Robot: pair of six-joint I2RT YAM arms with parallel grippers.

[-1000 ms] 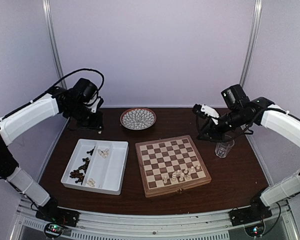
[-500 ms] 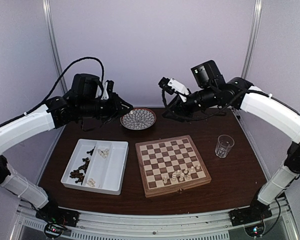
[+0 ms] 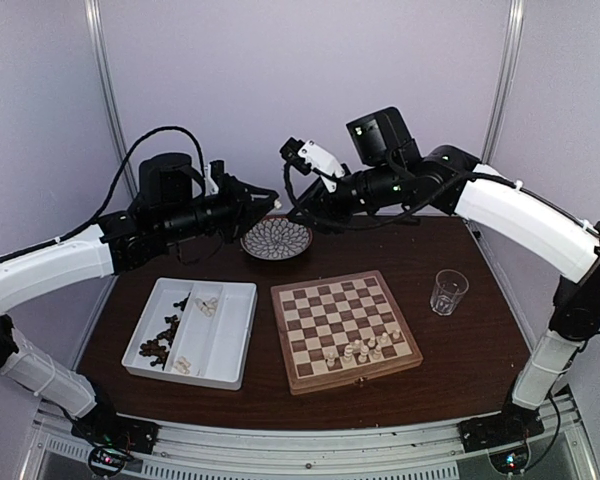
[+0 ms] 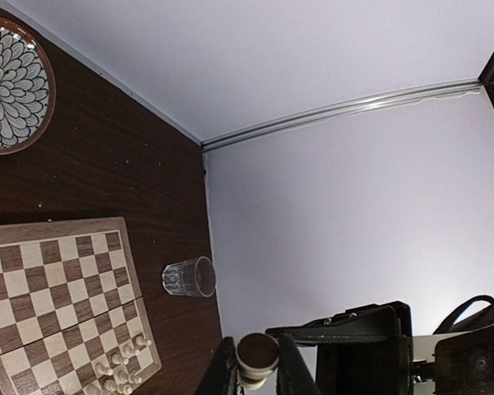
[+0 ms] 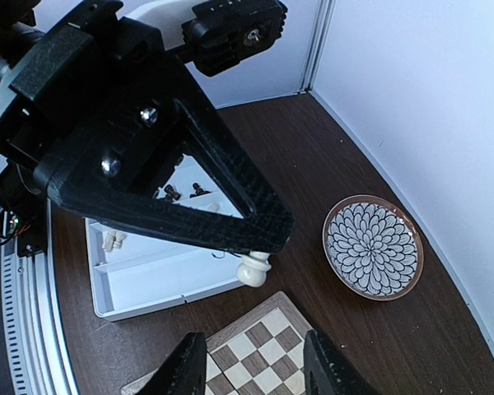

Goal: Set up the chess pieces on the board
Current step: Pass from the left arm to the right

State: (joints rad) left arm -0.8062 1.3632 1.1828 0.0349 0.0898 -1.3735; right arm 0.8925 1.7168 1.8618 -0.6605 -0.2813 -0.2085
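Board checked tan and brown; tray white; plate dark-outlined white petals, brown rim; cream chess piece between black left fingers.

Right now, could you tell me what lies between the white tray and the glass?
The chessboard, a few cream pieces near its front edge, lies between the tray and the glass; the top view shows it.

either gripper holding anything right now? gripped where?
Left gripper pinches a cream-white chess piece by its sides, one end poking out past the jaws. Right gripper is open, empty.
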